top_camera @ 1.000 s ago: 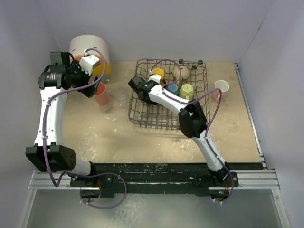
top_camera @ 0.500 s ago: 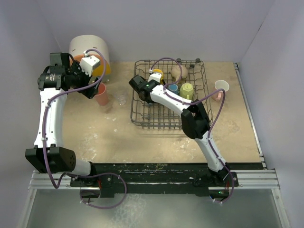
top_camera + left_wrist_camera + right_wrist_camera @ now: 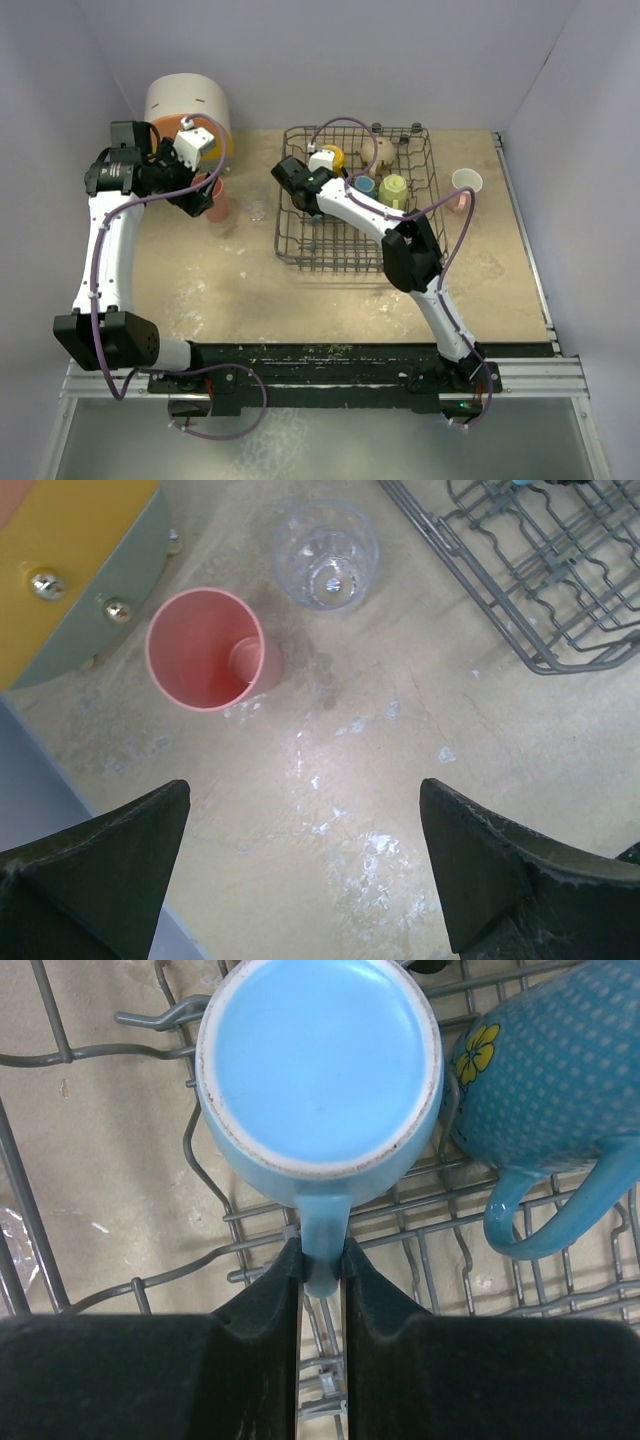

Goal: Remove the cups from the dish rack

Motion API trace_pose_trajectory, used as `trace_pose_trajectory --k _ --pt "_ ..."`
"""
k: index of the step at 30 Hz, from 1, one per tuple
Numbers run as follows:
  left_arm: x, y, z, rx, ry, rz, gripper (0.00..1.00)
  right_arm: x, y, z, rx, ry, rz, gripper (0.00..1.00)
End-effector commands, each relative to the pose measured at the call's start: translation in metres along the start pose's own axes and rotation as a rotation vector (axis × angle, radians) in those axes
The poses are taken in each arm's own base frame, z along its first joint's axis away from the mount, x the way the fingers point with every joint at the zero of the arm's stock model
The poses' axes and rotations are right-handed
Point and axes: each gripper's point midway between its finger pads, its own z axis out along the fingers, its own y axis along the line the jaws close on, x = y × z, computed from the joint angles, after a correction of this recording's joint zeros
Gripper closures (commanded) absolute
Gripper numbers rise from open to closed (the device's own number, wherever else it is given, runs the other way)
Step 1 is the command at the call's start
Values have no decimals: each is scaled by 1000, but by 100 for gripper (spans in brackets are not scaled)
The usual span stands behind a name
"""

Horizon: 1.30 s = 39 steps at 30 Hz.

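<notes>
Where its handle juts out, blue mug (image 3: 320, 1060), bottom-up in rack (image 3: 330, 250), is pinched by right tool (image 3: 322, 1260); dotted mug (image 3: 550, 1090) just beside. Left tool (image 3: 305, 790): spread wide above surface (image 3: 400, 730); tumbler (image 3: 205, 650), then glass (image 3: 327, 555), upright beyond, outside rack.

You have a tan table (image 3: 250, 290) boxed in by pale grey walls (image 3: 330, 60), with whitish scuffs (image 3: 375, 845) scattered over its surface. At its far left corner sits a rounded drawer box (image 3: 183, 98), white on top with orange and yellow fronts. Up close you see two shiny knobs (image 3: 42, 582) on it. An aluminium rail (image 3: 540, 378) runs along the near edge.
</notes>
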Motion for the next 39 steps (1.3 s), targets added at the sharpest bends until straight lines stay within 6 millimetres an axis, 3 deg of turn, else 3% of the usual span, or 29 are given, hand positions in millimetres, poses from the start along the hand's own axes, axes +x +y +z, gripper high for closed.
trace_pose_trajectory --k 1,7,12,20,27,32,39 --pt "-16 -15 -11 41 -132 115 1 -84 1 -60 -106 -165 76 100" --pt "-24 -43 -18 132 -261 265 1 -135 -7 -110 -213 -283 156 100" --pt "-35 -70 -28 210 -395 362 1 -150 -9 -146 -317 -275 221 100" --pt "-43 -108 -32 299 -538 455 1 -137 0 -204 -606 -160 333 100" --pt "-32 -142 -28 325 -550 415 5 -106 20 -222 -773 24 464 100" --pt "-19 -151 -33 295 -566 501 6 -96 46 -241 -929 164 623 100" --pt "-12 -156 -47 228 -609 660 10 -102 65 -292 -1053 217 795 100"
